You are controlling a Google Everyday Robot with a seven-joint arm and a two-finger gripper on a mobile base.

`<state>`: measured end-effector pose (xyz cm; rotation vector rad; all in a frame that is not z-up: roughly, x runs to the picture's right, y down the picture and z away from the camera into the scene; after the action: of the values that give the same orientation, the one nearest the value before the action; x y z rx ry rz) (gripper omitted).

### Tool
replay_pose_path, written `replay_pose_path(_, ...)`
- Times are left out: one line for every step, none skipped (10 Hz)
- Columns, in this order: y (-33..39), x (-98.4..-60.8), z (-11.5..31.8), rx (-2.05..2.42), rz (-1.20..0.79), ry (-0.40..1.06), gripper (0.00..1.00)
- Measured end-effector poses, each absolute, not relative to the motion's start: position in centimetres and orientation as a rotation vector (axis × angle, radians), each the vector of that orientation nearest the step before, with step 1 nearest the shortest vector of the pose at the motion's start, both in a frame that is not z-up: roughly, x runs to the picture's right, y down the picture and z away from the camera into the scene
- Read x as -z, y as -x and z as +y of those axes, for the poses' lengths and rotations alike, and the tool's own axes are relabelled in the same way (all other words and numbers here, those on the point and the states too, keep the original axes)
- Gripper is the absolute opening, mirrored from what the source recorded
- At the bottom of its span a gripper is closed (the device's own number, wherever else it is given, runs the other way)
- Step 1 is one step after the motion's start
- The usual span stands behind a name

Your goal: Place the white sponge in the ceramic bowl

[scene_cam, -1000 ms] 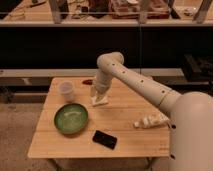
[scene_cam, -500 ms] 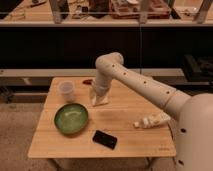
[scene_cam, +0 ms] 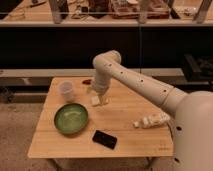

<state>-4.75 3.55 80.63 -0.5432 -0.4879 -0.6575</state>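
While the hand (scene_cam: 99,95) is hovering right at the white sponge (scene_cam: 95,101) (whether it is gripping it, I cannot tell), the sponge is sitting on the worktop (scene_cam: 131,136) near the ceramic bowl (scene_cam: 56,119), outside it, beside a translucent cup (scene_cam: 67,91).

A light wooden table (scene_cam: 140,142) stands on a grey speckled floor (scene_cam: 17,125). Behind it runs a low pale ledge (scene_cam: 30,73). Above the ledge a dark panel (scene_cam: 50,47) sits under a long wooden counter (scene_cam: 35,19) crowded with blurred clutter. Grey metal posts (scene_cam: 55,10) rise from the counter. The light is dim and warm. The gripper (scene_cam: 99,96) hangs low over the table's far middle.
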Motion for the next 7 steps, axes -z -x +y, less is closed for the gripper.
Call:
replay_pose_path(4.4,-82.6,3.1,0.619,-0.454,0.549,0.80)
replay_pose_path(3.9,-84.7,3.0,0.588,-0.428,0.553,0.80)
replay_pose_path(3.3,-86.7,2.8,0.559,-0.406,0.550,0.80)
replay_pose_path(2.8,-87.9,2.8,0.539,-0.395,0.543,0.80)
replay_pose_path(2.1,-89.0,3.0,0.512,-0.389,0.533,0.80)
replay_pose_path(1.5,-89.8,3.1,0.488,-0.388,0.523,0.80)
replay_pose_path(0.9,-90.4,3.1,0.467,-0.387,0.511,0.80)
